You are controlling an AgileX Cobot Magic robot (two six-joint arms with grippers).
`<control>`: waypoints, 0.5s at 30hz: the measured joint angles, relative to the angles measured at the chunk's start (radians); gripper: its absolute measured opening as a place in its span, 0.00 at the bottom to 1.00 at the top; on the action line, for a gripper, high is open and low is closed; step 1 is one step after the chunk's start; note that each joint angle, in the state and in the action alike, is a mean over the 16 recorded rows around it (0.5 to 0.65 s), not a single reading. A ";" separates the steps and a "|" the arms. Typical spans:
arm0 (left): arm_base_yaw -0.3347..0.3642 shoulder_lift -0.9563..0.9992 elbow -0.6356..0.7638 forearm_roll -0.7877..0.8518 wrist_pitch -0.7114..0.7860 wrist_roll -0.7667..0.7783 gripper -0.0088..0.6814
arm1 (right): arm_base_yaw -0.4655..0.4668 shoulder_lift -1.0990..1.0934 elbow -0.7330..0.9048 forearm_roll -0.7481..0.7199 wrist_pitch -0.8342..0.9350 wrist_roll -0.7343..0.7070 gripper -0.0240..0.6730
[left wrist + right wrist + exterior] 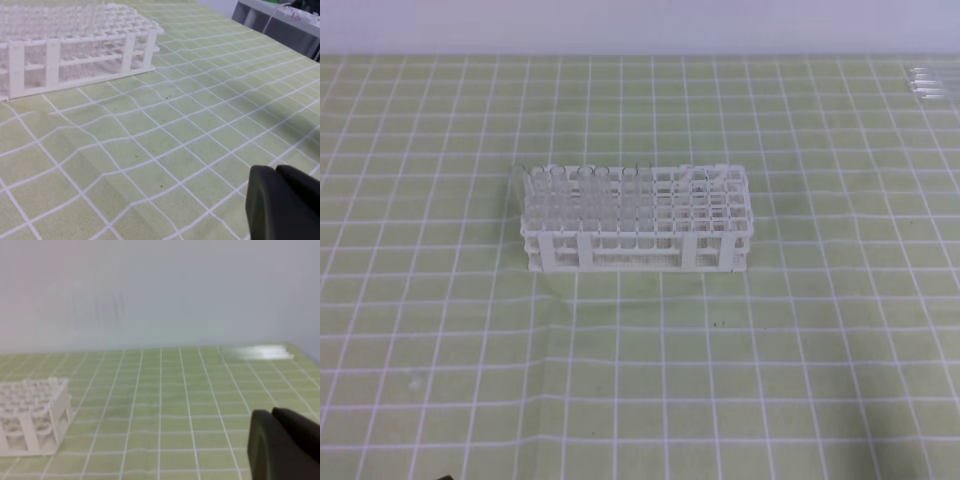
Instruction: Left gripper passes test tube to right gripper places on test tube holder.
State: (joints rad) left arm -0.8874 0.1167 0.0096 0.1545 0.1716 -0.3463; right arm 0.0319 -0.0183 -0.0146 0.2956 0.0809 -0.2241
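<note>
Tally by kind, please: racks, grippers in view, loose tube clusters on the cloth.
Test tube holder: 1
Grippers: 2, left gripper and right gripper
Loose test tube cluster: 1, tubes too blurred to count
Total: 4

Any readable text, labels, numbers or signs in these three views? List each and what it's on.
None readable in any view.
test tube holder: plain white lattice, no markings visible.
Green grid cloth: white lines only, no print.
left gripper and right gripper: plain black surfaces, no label in view.
Clutter at the left wrist view's top right: too blurred to read.
</note>
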 joint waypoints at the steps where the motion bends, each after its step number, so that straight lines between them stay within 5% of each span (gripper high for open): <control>1: 0.000 0.000 0.000 0.000 0.000 0.000 0.01 | 0.000 0.000 0.002 -0.018 0.013 0.016 0.03; 15: 0.000 -0.001 -0.005 0.000 0.004 0.000 0.01 | 0.000 0.001 0.016 -0.107 0.228 0.096 0.03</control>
State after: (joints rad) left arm -0.8873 0.1159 0.0045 0.1546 0.1755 -0.3465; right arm 0.0319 -0.0174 0.0012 0.1882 0.3088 -0.1278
